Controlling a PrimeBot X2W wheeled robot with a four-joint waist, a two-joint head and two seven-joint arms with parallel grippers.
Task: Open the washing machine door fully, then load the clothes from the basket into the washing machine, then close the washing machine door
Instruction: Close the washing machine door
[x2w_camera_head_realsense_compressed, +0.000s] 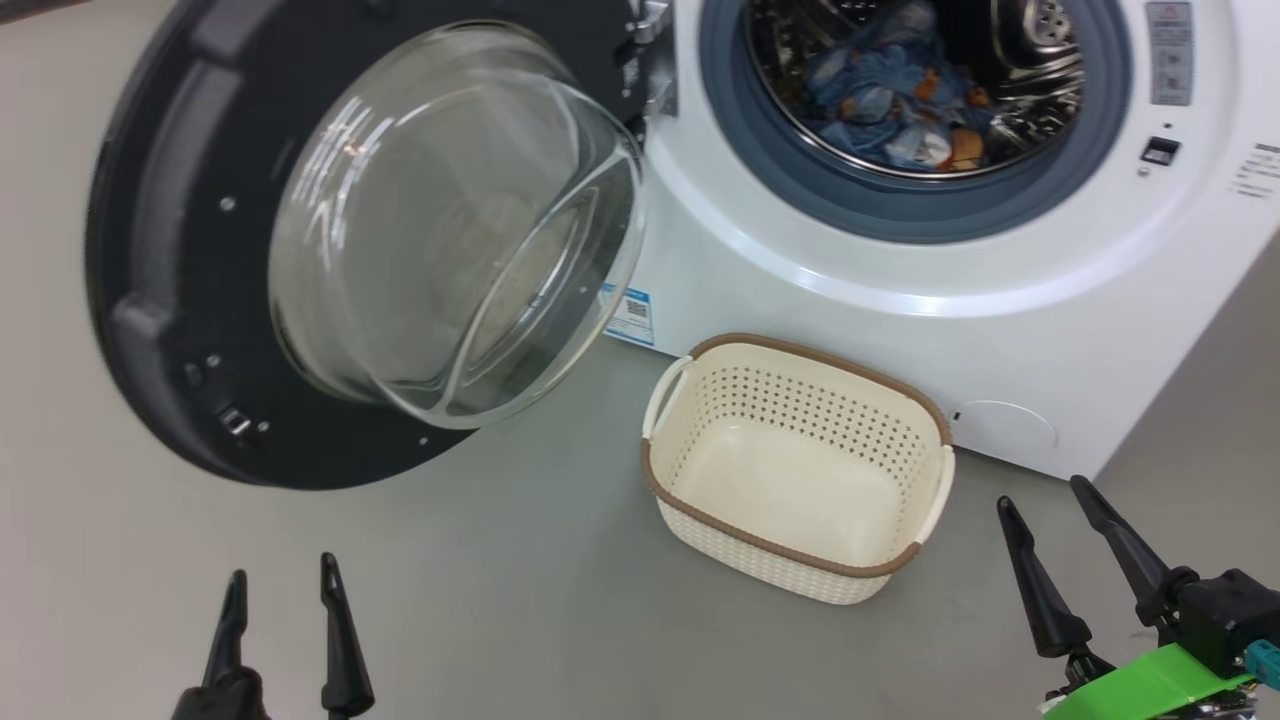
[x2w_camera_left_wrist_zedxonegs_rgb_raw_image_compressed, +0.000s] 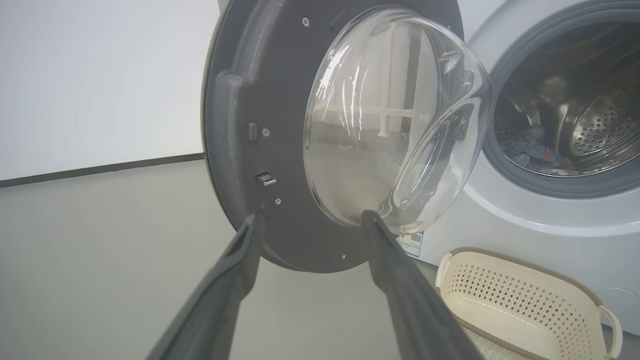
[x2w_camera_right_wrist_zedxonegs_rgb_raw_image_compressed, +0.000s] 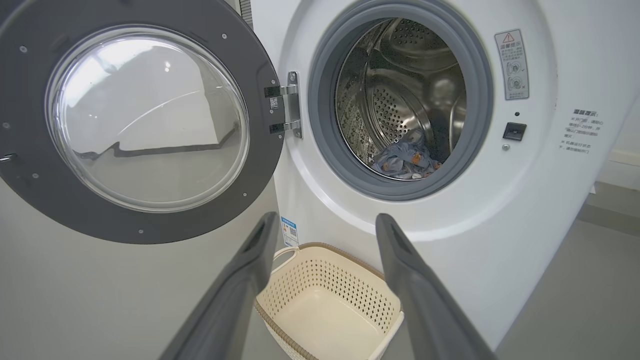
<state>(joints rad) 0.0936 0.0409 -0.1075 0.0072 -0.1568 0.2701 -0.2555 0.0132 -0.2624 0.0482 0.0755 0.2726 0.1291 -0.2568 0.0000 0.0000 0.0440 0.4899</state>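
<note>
Apparently all the clothes (x2w_camera_head_realsense_compressed: 890, 105) inside the drum (x2w_camera_right_wrist_zedxonegs_rgb_raw_image_compressed: 395, 100) of the washing machine (x2w_camera_head_realsense_compressed: 900, 330), far right; basket (x2w_camera_head_realsense_compressed: 800, 352) bare on the floor (x2w_camera_head_realsense_compressed: 500, 600) before it. Left to swing shut: washing machine door (x2w_camera_head_realsense_compressed: 150, 250), wide open at far left, hinged on its right edge, nearer the left jaws. Both jaws spread, holding nothing.

Grey warning sticker (x2w_camera_right_wrist_zedxonegs_rgb_raw_image_compressed: 511, 64) on washing machine (x2w_camera_right_wrist_zedxonegs_rgb_raw_image_compressed: 475, 225) front: red triangle sign, small print unreadable. Printed Chinese notes (x2w_camera_right_wrist_zedxonegs_rgb_raw_image_compressed: 576, 131) further right, too small to read. Blue label (x2w_camera_head_realsense_compressed: 630, 314) low on front: QR code, text illegible.
</note>
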